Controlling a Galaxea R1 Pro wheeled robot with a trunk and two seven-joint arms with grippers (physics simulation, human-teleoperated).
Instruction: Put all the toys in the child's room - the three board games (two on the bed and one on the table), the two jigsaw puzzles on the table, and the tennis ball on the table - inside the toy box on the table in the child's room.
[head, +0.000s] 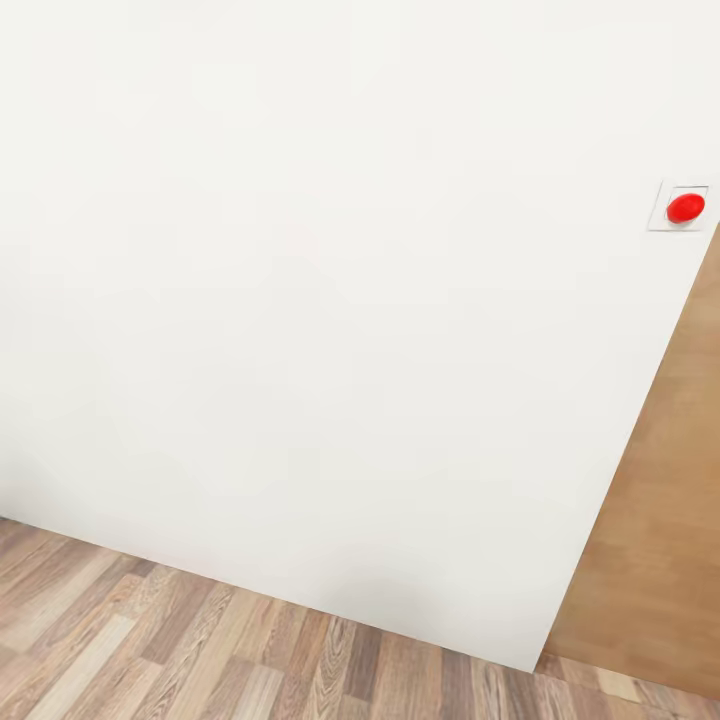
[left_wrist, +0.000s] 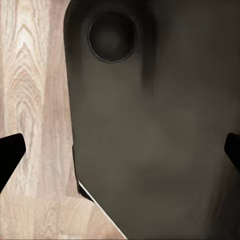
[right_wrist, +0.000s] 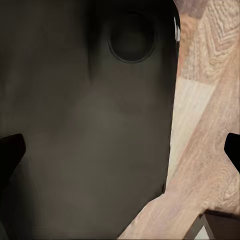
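Wood floor below white wall (red button)

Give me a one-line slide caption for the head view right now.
In transit: blank white wall meeting wood-plank floor, a red button on its plate beside a brown door panel.

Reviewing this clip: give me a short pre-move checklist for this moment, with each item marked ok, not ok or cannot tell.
1. Toys, toy box, table or bed in sight: not ok. The head view faces a white wall with a red button at its right edge.
2. Path ahead: not ok. The wall stands close in front; a brown door lies to the right.
3. Floor near the wall free of clutter: ok.
4. Left gripper empty: ok, fingertips wide apart over a dark robot part.
5. Right gripper empty: ok, fingertips wide apart.
6. Whether the door is open: cannot tell.
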